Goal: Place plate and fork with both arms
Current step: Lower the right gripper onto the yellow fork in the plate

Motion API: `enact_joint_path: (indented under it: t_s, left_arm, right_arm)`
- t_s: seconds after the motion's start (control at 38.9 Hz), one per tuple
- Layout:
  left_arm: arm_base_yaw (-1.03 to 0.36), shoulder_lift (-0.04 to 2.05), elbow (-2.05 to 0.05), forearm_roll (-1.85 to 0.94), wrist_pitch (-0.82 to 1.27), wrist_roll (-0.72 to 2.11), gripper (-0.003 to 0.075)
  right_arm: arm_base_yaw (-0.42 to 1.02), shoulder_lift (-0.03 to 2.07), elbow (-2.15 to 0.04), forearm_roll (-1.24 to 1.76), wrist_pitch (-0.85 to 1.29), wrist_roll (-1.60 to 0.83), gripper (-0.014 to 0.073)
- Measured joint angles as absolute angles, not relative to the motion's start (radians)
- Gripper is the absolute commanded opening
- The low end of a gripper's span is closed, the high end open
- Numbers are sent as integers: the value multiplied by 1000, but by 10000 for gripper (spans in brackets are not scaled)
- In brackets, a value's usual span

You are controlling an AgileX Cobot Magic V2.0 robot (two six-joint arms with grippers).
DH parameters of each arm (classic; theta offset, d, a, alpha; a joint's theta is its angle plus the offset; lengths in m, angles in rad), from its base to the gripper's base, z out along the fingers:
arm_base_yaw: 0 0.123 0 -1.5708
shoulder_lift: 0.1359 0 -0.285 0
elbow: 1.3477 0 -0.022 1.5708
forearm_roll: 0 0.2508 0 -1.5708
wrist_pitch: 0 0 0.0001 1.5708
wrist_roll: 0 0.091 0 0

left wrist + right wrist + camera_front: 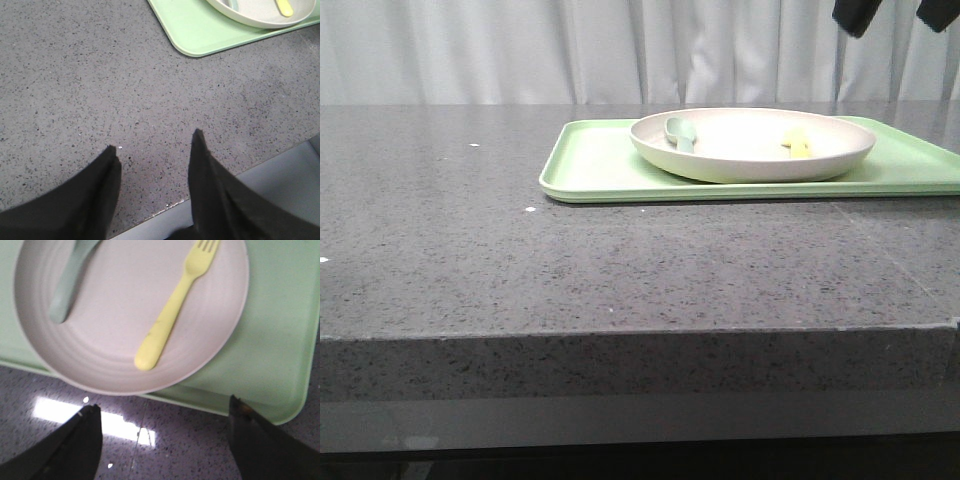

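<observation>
A: Where are the plate (752, 145) and fork (175, 302)?

B: Plate sits on the green tray (600, 165), right of centre in the front view. Fork lies inside it beside a grey-green spoon (70, 282).

A: Tool states?

B: Right tool (162, 432) open, empty, hanging above the plate's near rim, probably lined up for a descent. Left tool (155, 150) open over bare desk (470, 240).

A: Obscured?

B: Front view crops the right arm at upper right; the left arm isn't there.
</observation>
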State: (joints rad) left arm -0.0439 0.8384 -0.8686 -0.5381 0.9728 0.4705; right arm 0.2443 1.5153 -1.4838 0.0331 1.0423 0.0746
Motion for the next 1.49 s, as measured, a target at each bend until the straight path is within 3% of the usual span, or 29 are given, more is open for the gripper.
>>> enact_joint_path:
  t_s: [0.28, 0.49, 0.67, 1.49]
  left_arm:
    - [-44, 838, -869, -538, 973, 473, 325]
    - [-44, 838, -869, -538, 973, 473, 325]
    - [-44, 838, -869, -538, 973, 473, 325]
    - [-44, 838, -869, -538, 973, 473, 325]
  right_arm:
    - [248, 1757, -1726, -10, 1152, 185, 533]
    - [255, 1924, -1916, -10, 1232, 235, 426]
    - [255, 2037, -2022, -12, 1238, 252, 400]
    - [236, 2135, -2066, 0, 1240, 328, 400]
